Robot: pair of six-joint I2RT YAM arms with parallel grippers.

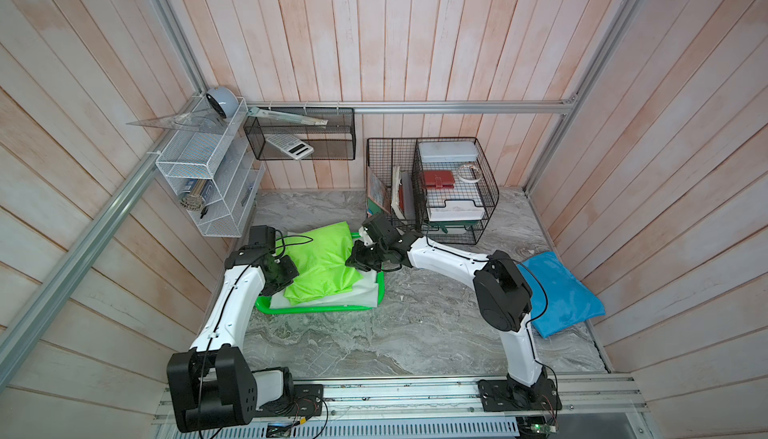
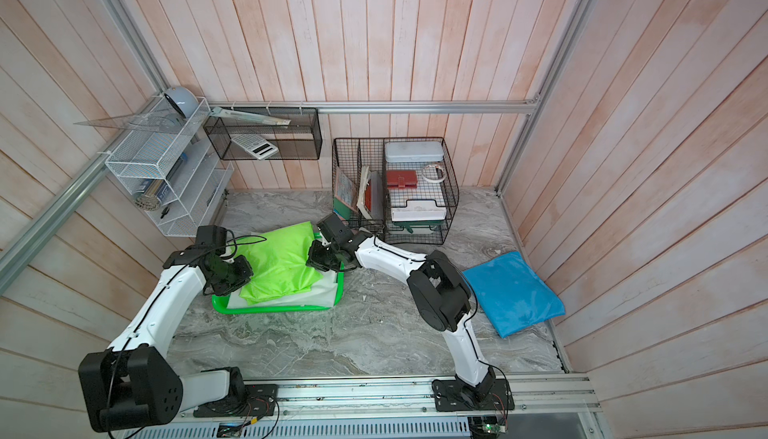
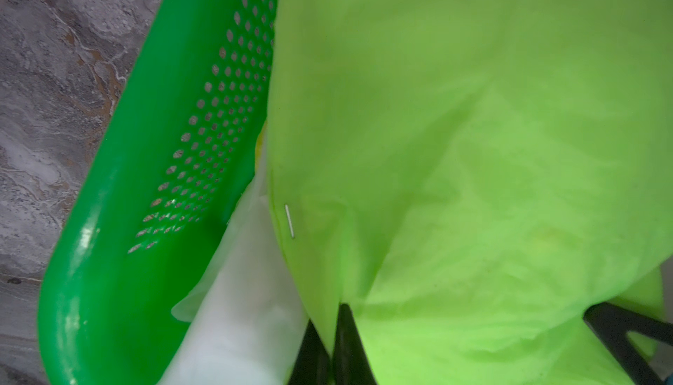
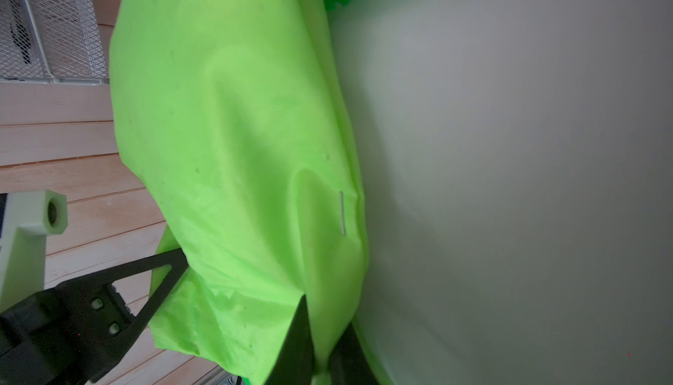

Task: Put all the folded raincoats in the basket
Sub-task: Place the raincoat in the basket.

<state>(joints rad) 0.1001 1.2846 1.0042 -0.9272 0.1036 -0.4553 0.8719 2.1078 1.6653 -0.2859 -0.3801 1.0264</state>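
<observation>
Marble tabletop (image 1: 415,333) carries the basket (image 1: 316,311), and over it the raincoat (image 1: 324,262) stretches lengthwise from left hand (image 3: 329,315) to right hand (image 4: 326,314), each clamped on one end.

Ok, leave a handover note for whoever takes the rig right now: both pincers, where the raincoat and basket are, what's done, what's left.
Pincers: the left pincer is shut on one edge of the lime raincoat. The right pincer is shut on the opposite edge.
Things: the raincoat lies over the green basket, on a white folded sheet inside it. A blue folded cloth lies apart, outside the basket.
Done: raincoat is at the basket.
Left: open both pincers, withdraw, and check that no fabric overhangs the far rim.
</observation>
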